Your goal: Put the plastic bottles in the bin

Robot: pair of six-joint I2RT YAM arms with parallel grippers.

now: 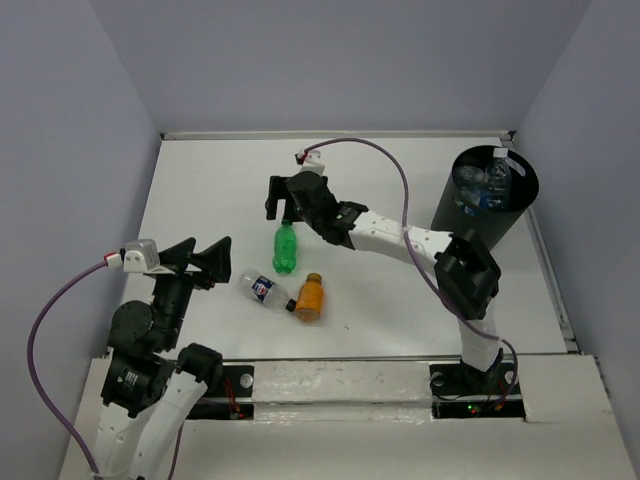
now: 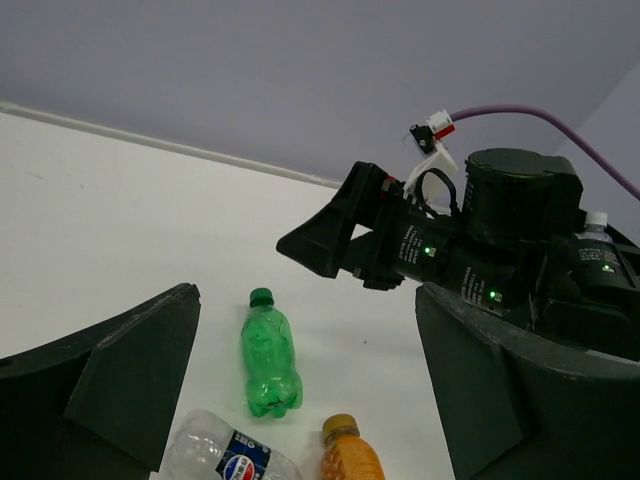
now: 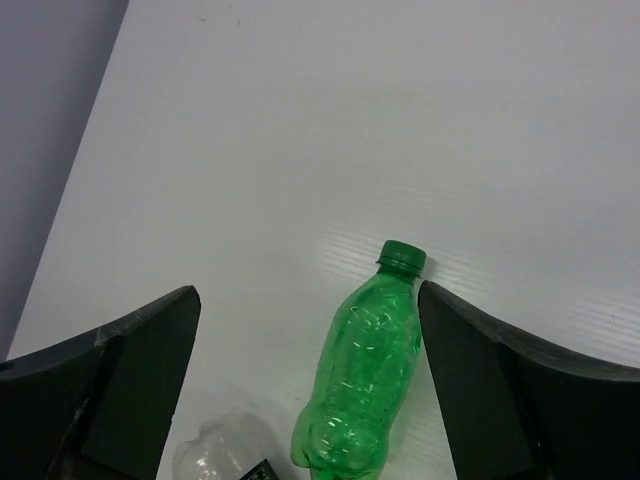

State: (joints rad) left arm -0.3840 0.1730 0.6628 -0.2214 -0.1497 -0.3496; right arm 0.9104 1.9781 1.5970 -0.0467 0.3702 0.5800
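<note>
- Dark fingers of the right gripper stand spread wide and released, holding nothing. In the right wrist view the green plastic bottle lies on its side on the table below the gap, its cap close to the finger on the right of the picture.
- Left gripper is also parted wide and empty, raised well to the near left of the green bottle.
- Bare white table stretches left of and beyond the green bottle up to the low far rim; pale walls close in both sides.
- Just nearer than the green bottle's base lie a small clear bottle with a red-white-blue label and a squat orange bottle, close together.
- Far to the right of the green bottle stands the tall black cylindrical bin, with clear blue-labelled bottles inside it.
- From above, the right gripper hangs just beyond the green bottle's cap end.
</note>
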